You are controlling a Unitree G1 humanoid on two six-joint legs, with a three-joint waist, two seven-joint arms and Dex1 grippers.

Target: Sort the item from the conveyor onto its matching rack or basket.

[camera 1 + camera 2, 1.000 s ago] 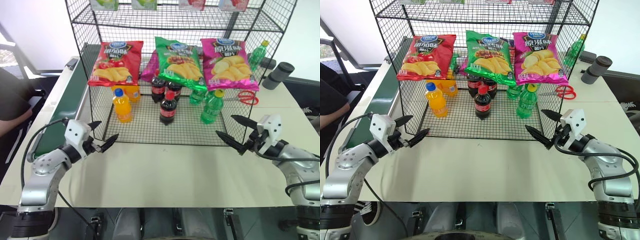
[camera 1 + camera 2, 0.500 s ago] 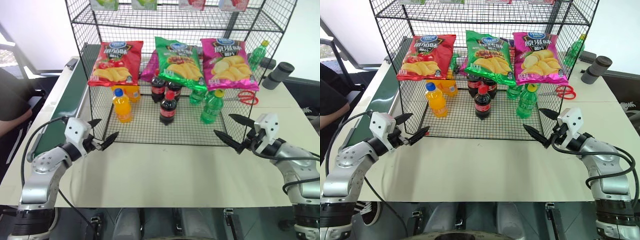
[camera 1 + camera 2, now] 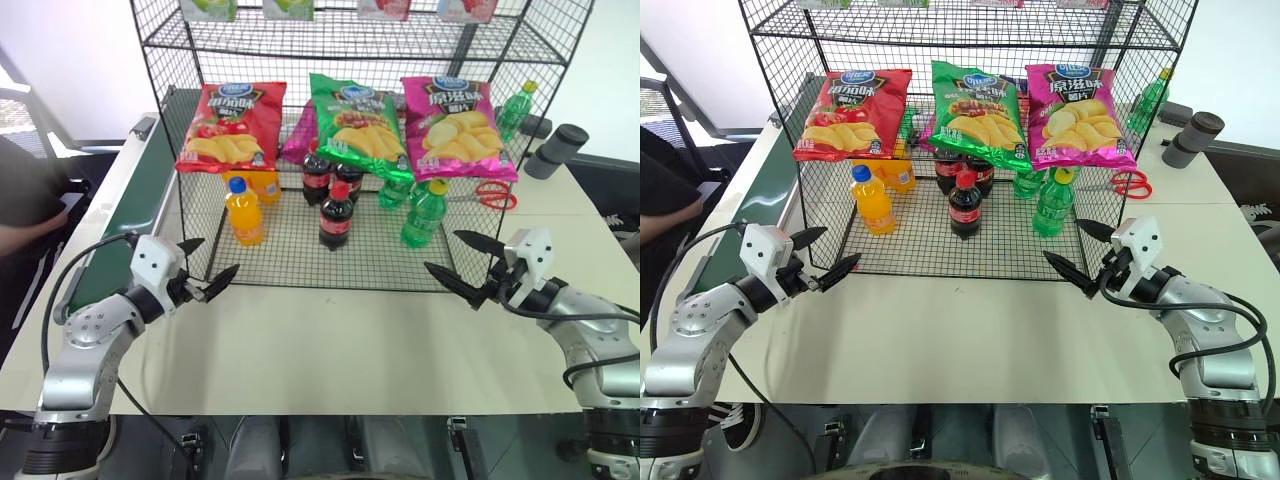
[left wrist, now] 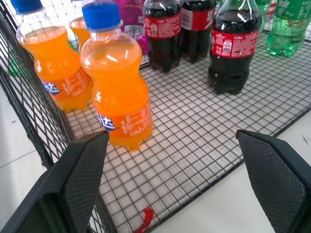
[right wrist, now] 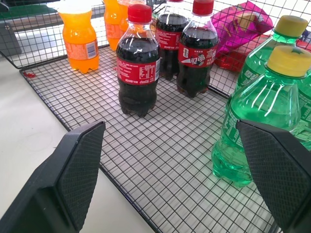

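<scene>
On the bottom tier of the black wire rack: front cola bottle standing upright, two more cola bottles behind it, orange drink bottles to its left, green bottles to its right. Just before the rack's front left corner: left gripper, jaws spread wide, empty, touching nothing. Before the front right corner: right gripper, also spread wide, empty. At far left, beside the rack: dark green conveyor. Beside the rack on the right: red scissors.
</scene>
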